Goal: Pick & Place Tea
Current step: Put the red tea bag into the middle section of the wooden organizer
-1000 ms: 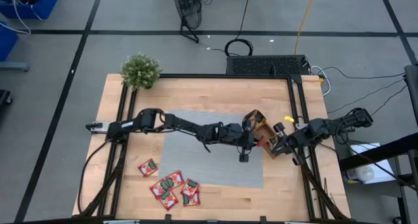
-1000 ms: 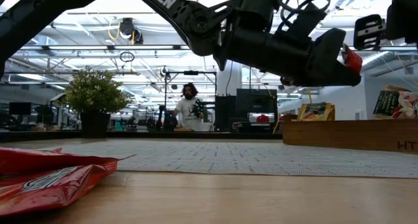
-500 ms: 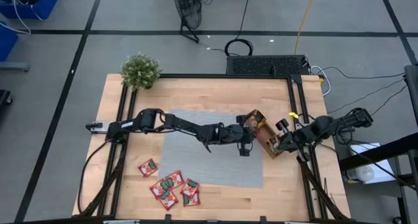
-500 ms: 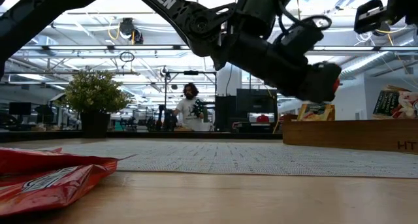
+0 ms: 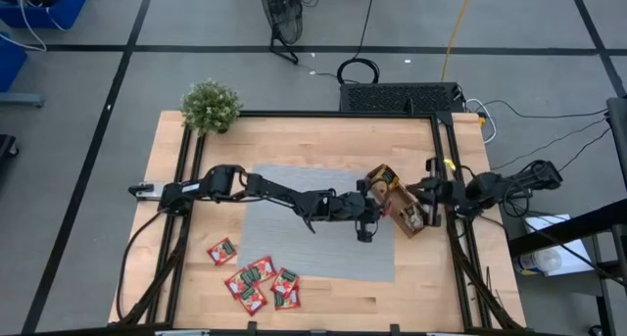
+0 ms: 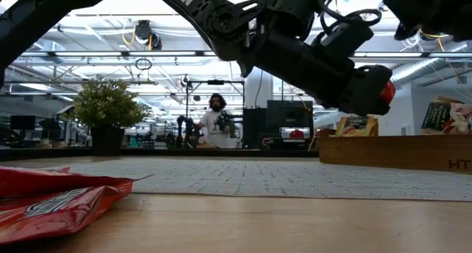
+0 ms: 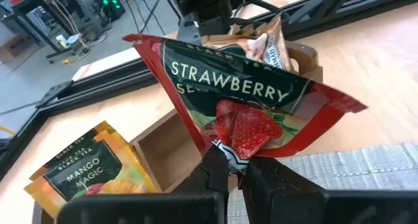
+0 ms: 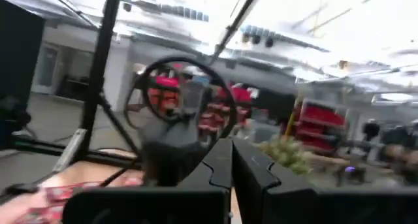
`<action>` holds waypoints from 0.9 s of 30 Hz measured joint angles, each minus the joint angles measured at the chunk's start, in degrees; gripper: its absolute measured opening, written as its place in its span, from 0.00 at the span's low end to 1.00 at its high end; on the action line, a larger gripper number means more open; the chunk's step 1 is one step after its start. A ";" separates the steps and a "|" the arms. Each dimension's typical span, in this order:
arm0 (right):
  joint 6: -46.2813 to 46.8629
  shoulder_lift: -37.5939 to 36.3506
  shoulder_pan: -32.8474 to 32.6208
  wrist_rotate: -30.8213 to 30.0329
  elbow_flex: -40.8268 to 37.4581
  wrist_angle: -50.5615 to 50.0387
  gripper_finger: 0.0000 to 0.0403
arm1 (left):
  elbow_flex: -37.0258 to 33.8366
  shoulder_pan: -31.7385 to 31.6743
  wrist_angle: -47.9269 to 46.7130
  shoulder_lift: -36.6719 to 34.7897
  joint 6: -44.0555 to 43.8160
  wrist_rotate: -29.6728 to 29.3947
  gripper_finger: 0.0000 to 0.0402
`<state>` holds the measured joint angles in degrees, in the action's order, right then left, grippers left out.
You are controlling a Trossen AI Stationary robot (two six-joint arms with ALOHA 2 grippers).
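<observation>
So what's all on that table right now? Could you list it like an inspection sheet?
Surface: wooden table with grey mat.
Job's things: red strawberry sachet pinched in left gripper; loose red sachets at table's front-left; mango sachet in wooden tray.
Clutter: potted plant.
Grippers: left shut on the sachet beside the tray; right gripper shut, empty, raised by the tray.
Cables: several on the floor.
Surroundings: person in the room behind.

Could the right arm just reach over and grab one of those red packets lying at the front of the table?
Probably not easily. The red sachets lie at the table's front-left; the right gripper, shut and empty, sits at the far right beside the wooden tray. The left arm stretches across between, its gripper holding a strawberry sachet.
</observation>
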<state>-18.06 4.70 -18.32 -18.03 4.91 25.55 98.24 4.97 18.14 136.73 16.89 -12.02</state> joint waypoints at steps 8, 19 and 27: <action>-5.21 9.74 -0.07 3.16 2.45 4.17 0.00 | 0.00 -0.07 -0.42 0.00 -1.22 1.80 0.05; 3.82 44.53 1.65 -13.70 40.62 -56.53 0.40 | 0.00 -0.20 -2.11 0.00 -3.08 3.60 0.05; 12.34 66.62 2.19 2.35 62.99 -81.78 0.54 | 0.00 -0.17 -3.12 -0.01 -5.03 3.61 0.05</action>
<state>-5.72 71.33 -16.13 -15.68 67.89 -56.23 98.24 4.80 15.02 136.71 11.86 -8.42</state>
